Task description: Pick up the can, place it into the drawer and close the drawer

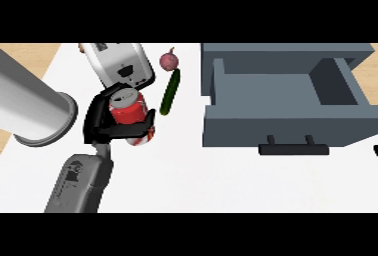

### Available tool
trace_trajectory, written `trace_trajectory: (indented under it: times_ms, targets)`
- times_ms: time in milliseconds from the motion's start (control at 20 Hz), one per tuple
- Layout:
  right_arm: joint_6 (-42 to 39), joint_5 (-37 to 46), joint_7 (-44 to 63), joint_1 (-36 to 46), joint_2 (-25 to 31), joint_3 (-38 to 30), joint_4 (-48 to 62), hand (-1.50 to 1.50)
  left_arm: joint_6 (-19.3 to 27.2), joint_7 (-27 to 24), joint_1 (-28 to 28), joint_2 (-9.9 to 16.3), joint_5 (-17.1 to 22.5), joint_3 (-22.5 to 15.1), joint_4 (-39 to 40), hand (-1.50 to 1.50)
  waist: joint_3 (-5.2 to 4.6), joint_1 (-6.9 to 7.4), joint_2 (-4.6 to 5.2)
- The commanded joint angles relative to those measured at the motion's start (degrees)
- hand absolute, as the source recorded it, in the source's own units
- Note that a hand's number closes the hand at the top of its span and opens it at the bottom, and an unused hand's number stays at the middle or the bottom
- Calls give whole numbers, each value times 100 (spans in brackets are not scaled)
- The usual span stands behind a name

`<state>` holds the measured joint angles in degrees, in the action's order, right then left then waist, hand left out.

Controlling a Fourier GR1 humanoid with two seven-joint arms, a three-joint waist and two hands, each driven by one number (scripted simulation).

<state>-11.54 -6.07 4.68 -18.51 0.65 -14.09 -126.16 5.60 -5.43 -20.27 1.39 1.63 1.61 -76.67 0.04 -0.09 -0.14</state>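
Left hand [111,117] is curled round the red can [130,111], thumb and fingers wrapping its sides — the can sits at the left of the white worktop [221,180], well apart from the grey drawer [284,107], which stands open. Whether the can has left the worktop I cannot tell. Right hand barely shows at the right edge; its state cannot be told.

Step in hand, as I judge it: carry rightward. Lift clear first, pass over the cucumber [170,92] and the drawer's left side wall, keep the can upright, lower into the open compartment.

The can's white markings are not readable.
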Motion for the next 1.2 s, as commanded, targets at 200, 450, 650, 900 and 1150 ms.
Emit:
trace_trajectory:
  times_ms: [200,450,650,900,1150]
  targets:
    - [193,203,147,200,-58,231,19,-150,528,1535,-1361,-136,-144,-286,-336,150,-2,-32,9]
    - [132,-217,504,418,149,-221,-204,-150,1171,1864,-2188,-138,-309,-910,-24,150,-3,-76,15]
    - [-212,-111,-418,110,72,-325,477,-150,1908,2021,-2767,-139,-229,-1481,253,150,1,-99,15]
    - [-154,-47,-38,-88,-34,-188,-22,-150,1746,2361,-3899,-139,3,-952,900,150,-2,-112,17]
    - [-175,-293,26,348,219,-483,241,-150,2231,2197,-4562,-139,275,-1304,1607,150,-1,-123,26]
